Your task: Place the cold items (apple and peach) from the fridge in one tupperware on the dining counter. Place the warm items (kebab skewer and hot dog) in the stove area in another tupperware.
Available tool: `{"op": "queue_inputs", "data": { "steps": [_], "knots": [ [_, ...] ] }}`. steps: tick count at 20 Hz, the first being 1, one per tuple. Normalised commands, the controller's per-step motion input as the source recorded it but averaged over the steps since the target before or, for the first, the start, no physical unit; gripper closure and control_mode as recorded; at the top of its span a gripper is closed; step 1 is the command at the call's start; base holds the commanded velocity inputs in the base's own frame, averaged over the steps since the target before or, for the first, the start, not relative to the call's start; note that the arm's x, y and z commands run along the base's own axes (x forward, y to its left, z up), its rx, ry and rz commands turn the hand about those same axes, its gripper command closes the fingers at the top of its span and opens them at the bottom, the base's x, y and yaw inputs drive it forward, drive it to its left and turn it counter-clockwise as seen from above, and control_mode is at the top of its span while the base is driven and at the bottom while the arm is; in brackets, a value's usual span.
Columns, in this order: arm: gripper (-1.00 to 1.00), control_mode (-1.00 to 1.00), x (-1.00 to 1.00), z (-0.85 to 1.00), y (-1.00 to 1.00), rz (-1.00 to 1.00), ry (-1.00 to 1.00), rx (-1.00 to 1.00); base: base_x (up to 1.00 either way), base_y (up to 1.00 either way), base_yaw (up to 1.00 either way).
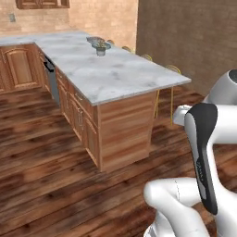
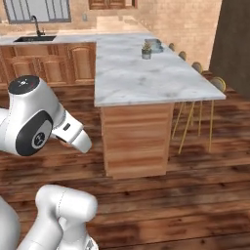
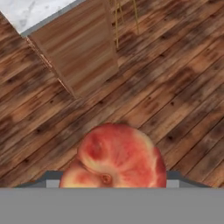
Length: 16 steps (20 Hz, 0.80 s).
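One peach (image 3: 117, 155), red and yellow, is seen clamped in the claw above the wooden floor (image 3: 175, 87), near the end of the dining counter (image 2: 146, 73). On that marbled surface, at its far end, a greyish tupperware (image 2: 155, 45) is set beside a small potted plant (image 2: 146, 50)

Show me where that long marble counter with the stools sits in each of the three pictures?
Left base view: the dining counter runs from upper left to centre right.
Right base view: it fills the upper middle.
Hand view: just its corner, top left.
Shared landmark: the counter's wooden end panel.
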Motion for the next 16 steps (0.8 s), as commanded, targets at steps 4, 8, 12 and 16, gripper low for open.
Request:
{"op": "queue_inputs", "data": {
  "steps": [4, 8, 12, 16],
  "knots": [
    [1.0, 1.0, 0.0, 0.0, 0.0, 0.0, 0.0, 0.0, 1.0, -1.0, -0.02],
    [1.0, 1.0, 0.0, 0.0, 0.0, 0.0, 0.0, 0.0, 1.0, -1.0, -0.01],
    [1.0, 1.0, 0.0, 0.0, 0.0, 0.0, 0.0, 0.0, 0.98, -1.0, 0.0],
    [1.0, 1.0, 0.0, 0.0, 0.0, 0.0, 0.0, 0.0, 0.95, -1.0, 0.0]
  ]
}}
